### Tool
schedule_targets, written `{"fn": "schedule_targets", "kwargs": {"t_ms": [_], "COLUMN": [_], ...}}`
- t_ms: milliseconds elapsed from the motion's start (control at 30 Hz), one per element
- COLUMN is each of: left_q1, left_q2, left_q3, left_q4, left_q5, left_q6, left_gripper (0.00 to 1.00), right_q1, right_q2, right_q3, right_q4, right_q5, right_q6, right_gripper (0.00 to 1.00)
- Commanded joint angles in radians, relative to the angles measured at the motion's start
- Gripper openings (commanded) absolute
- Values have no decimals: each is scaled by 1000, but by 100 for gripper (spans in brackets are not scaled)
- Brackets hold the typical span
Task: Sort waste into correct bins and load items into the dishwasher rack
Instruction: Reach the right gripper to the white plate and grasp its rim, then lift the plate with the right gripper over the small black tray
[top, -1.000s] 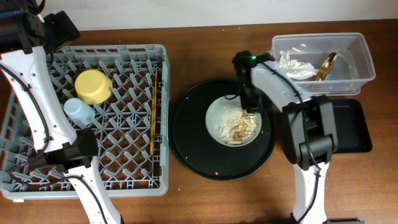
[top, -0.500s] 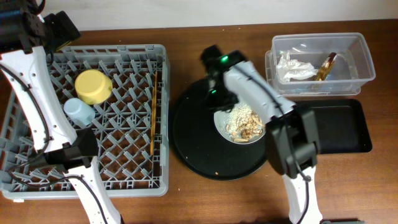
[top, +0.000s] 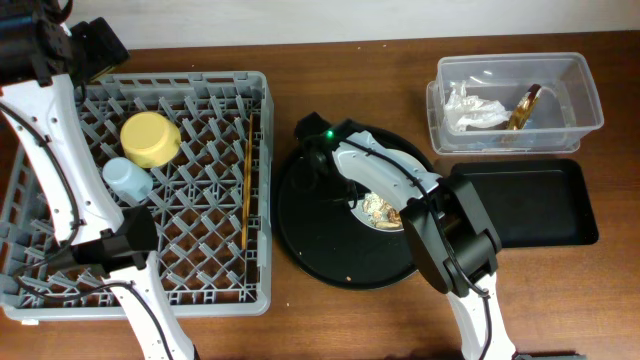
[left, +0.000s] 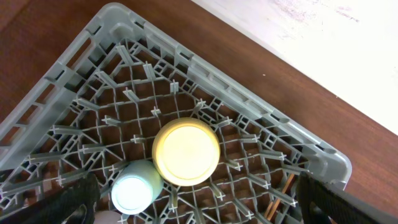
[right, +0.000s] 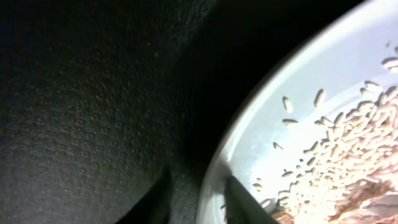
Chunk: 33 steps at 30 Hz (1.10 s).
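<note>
The right tool (right: 197, 182) sits low on the round tray (right: 93, 93) at the middle of the desk (top: 330, 320), one finger outside the rim of the plate (right: 261, 155) and one inside. The jaws are narrow, but I cannot tell whether they pinch the rim. The plate carries a heap of rice (right: 354, 143) and brown scraps, and that looks like the main risk. A one-sided hold on a thin rim could let the plate tip or slip when lifted, spilling grains on the round tray or the desk. A finger pressing sideways could also push the plate instead of catching it. The left tool (left: 196, 186) hangs wide open and empty above the rack (top: 200, 270) at the desk's left. In the rack I count one yellow bowl (top: 150, 138) and one blue cup (top: 127, 180). Chopsticks (top: 247, 180) lie there too, too thin to number. At the right, one clear tub (top: 592, 95) holds one napkin (top: 470, 105) and one wrapper (top: 525, 108). Just beside it lies one black bin (top: 530, 205) with nothing in it. There is one plate and one round tray.
</note>
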Motion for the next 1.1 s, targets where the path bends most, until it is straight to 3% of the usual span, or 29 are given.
{"fn": "schedule_targets", "kwargs": {"t_ms": [0,67,233,467,933,1067], "left_q1": [2,2,2,2,2,2], "left_q2": [-1,-1,-1,-1,-1,-1], "left_q3": [-6,-6,-6,-6,-6,-6], "left_q4": [-1,-1,-1,-1,-1,-1], "left_q5": [-1,-1,-1,-1,-1,-1], "left_q6": [-16,-16,-16,-16,-16,-16], "left_gripper": [99,99,99,99,99,99], "right_q1": [7,14,80,55,-118,-247], "right_q2": [-23,-23,-23,-23,-23,-23], "right_q3": [-29,-31,-25,108,390,503], "right_q4": [0,10,-6,-234,-480,-543], "right_q5": [23,23,36,132,285,281], "right_q6": [13,13,57,219,275,275], "right_gripper": [16,4,4,4,4,4]}}
